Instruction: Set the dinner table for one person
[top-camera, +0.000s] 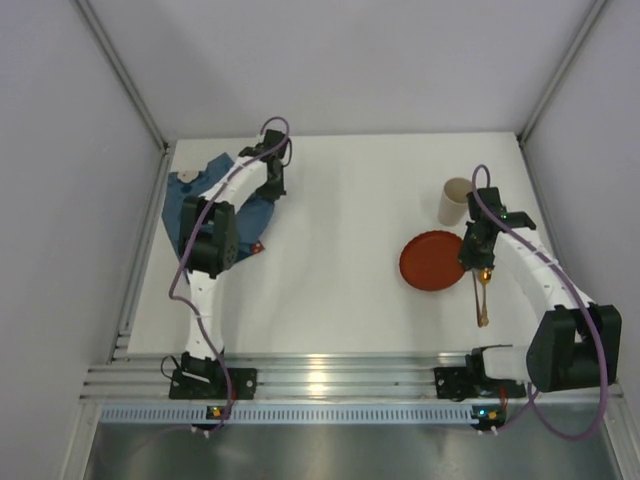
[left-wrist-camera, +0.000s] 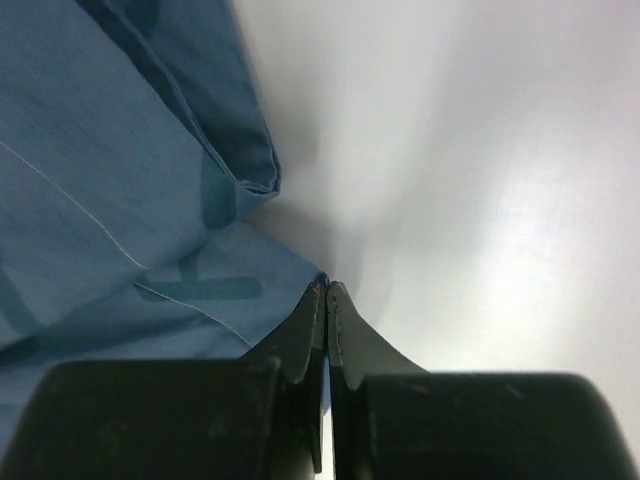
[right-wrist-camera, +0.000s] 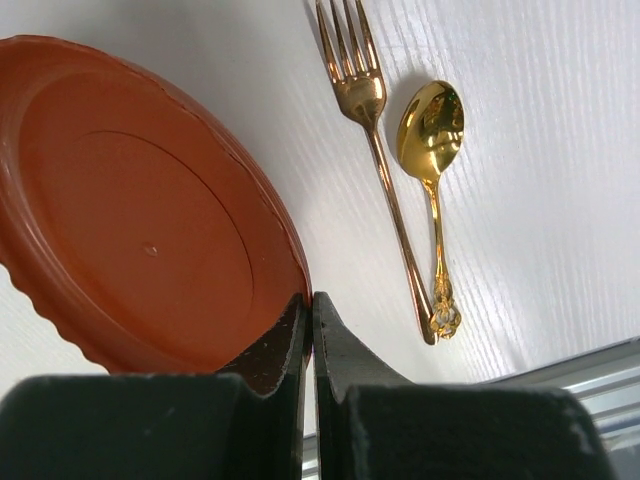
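Left gripper (top-camera: 274, 188) is low at the far left of the table (top-camera: 340, 250), at the edge of a crumpled blue cloth (top-camera: 188, 195). The right gripper (top-camera: 478, 262) holds a plate (top-camera: 432, 260). In the left wrist view, the jaws are pressed together, pinching the cloth's corner, as it seems. In the right wrist view, the jaws are pressed together on the plate's rim, with the fork (right-wrist-camera: 372, 140) and spoon (right-wrist-camera: 430, 125) lying nearby. I judge the cloth is now being laid; next it must be pulled flat without slipping.
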